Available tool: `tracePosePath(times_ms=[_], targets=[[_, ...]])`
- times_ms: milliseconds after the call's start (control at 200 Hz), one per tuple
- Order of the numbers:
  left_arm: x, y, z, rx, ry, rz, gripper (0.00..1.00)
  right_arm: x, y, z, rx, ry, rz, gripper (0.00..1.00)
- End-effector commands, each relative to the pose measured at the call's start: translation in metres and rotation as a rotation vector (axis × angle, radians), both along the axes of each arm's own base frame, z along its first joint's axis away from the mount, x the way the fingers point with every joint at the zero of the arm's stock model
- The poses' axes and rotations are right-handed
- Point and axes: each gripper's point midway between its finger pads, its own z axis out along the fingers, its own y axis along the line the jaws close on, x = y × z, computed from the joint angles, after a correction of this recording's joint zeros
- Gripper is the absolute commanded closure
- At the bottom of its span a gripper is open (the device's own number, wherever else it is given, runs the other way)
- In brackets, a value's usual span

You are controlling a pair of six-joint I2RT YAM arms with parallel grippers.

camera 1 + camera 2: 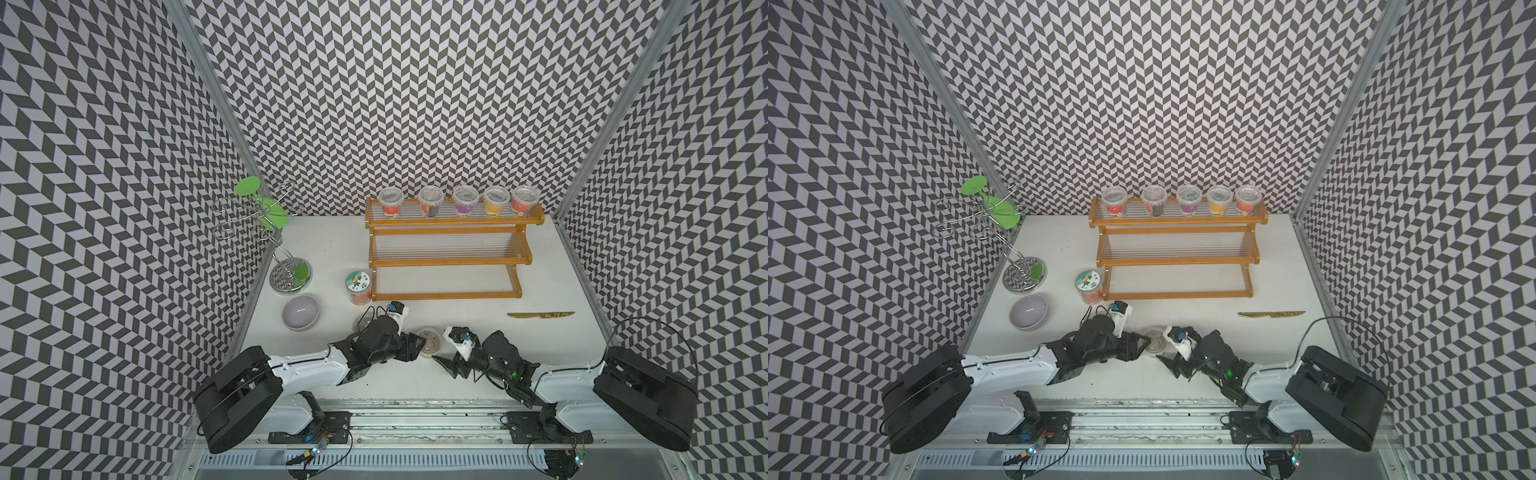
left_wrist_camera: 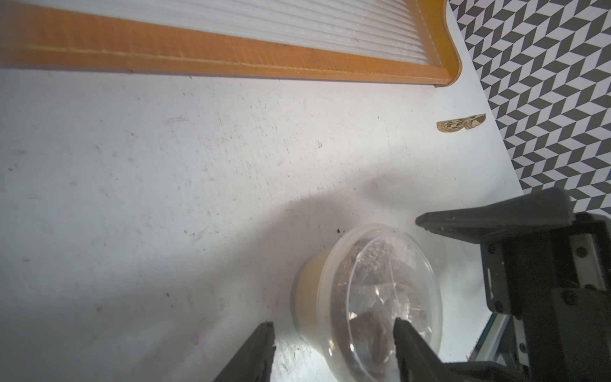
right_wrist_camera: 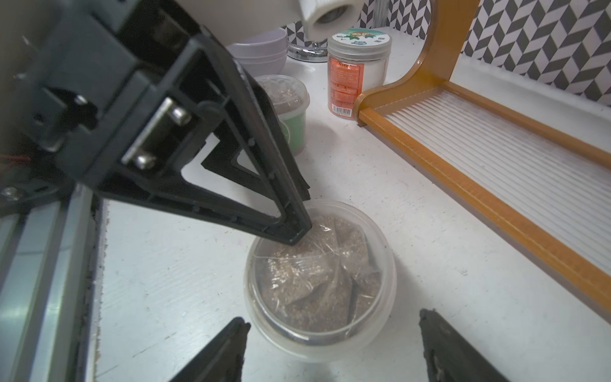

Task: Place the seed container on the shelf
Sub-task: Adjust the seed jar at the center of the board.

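Observation:
The seed container [image 1: 429, 341] [image 1: 1156, 338] is a clear lidded cup of brown seeds. It stands upright on the white table, in front of the shelf [image 1: 444, 296] [image 1: 1177, 296]. My left gripper [image 1: 419, 347] [image 2: 334, 325] is open. One of its fingertips [image 3: 297, 231] rests over the lid's edge, the other lies beside the cup [image 2: 373, 291]. My right gripper [image 1: 441, 349] [image 3: 334, 322] is open. Its tips stand apart from the cup [image 3: 317, 281] on either side, touching nothing. The shelf's lowest tier [image 3: 429, 155] [image 2: 231, 63] lies close by.
Several filled jars [image 1: 457, 203] line the shelf's top tier. An orange-labelled jar [image 1: 358, 286] stands by its left end. A second lidded cup [image 3: 291, 109] sits behind my left arm. A lilac bowl [image 1: 301, 311] and silver wire stand [image 1: 286, 270] are at left, a gold knife [image 1: 540, 315] at right.

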Motion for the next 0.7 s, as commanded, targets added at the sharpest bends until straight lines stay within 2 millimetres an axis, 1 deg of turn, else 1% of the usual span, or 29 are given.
tracePosePath(times_ms=[0, 90, 140, 180, 220, 340, 441, 566, 696], targets=[[0.006, -0.006, 0.014, -0.034, -0.028, -0.002, 0.38, 0.006, 0.009, 0.015, -0.012, -0.115, 0.037, 0.16], [0.009, -0.007, 0.019, -0.049, -0.037, 0.004, 0.38, 0.010, 0.008, 0.029, 0.048, -0.133, 0.008, 0.14], [0.010, -0.008, 0.022, -0.056, -0.042, -0.003, 0.38, 0.007, 0.007, 0.036, 0.085, -0.156, 0.024, 0.13], [0.009, -0.009, 0.024, -0.061, -0.045, -0.009, 0.38, 0.005, 0.007, 0.037, 0.089, -0.161, 0.036, 0.13], [0.009, -0.009, 0.023, -0.060, -0.044, -0.014, 0.38, 0.005, 0.007, 0.035, 0.081, -0.156, 0.037, 0.12], [0.006, -0.009, 0.020, -0.056, -0.031, -0.021, 0.38, 0.004, 0.008, 0.019, 0.008, -0.135, 0.062, 0.12], [0.008, -0.007, 0.017, -0.036, -0.031, -0.013, 0.38, 0.004, 0.008, 0.013, -0.003, -0.120, 0.063, 0.11], [0.012, -0.005, 0.019, -0.020, -0.042, 0.000, 0.37, 0.003, 0.013, 0.013, 0.031, -0.092, 0.068, 0.10], [0.011, -0.004, 0.020, -0.021, -0.045, 0.000, 0.37, 0.006, 0.016, 0.011, 0.041, -0.079, 0.060, 0.09]])
